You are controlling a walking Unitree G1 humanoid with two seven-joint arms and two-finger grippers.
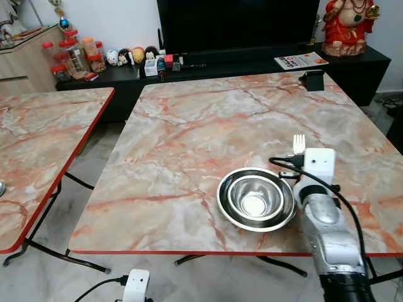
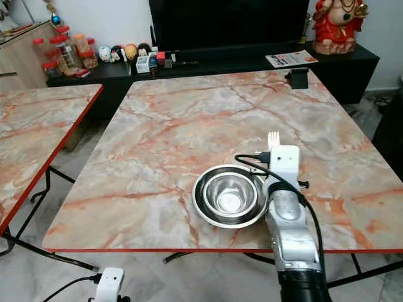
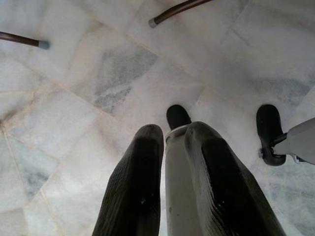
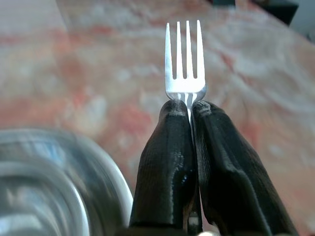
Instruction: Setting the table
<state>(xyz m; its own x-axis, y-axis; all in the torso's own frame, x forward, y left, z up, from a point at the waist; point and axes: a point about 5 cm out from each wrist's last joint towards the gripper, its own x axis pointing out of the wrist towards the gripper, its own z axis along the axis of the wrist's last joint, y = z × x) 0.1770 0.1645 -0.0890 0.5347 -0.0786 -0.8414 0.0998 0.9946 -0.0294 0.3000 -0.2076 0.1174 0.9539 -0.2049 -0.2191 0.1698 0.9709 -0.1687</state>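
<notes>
The right gripper [image 4: 191,110] pinches a fork [image 4: 185,64] — tines pointing away — over the table [image 1: 189,126] near its front edge, just beside the steel bowls [image 1: 255,198]. The left gripper [image 3: 170,135] hangs idle above the floor [image 3: 74,98], fingers nearly closed.

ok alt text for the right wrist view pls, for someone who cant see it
Two black fingers of the right gripper pinch a silver fork by its neck, tines pointing away over a pink marbled table. The blurred rim of a steel bowl sits beside the gripper.
</notes>
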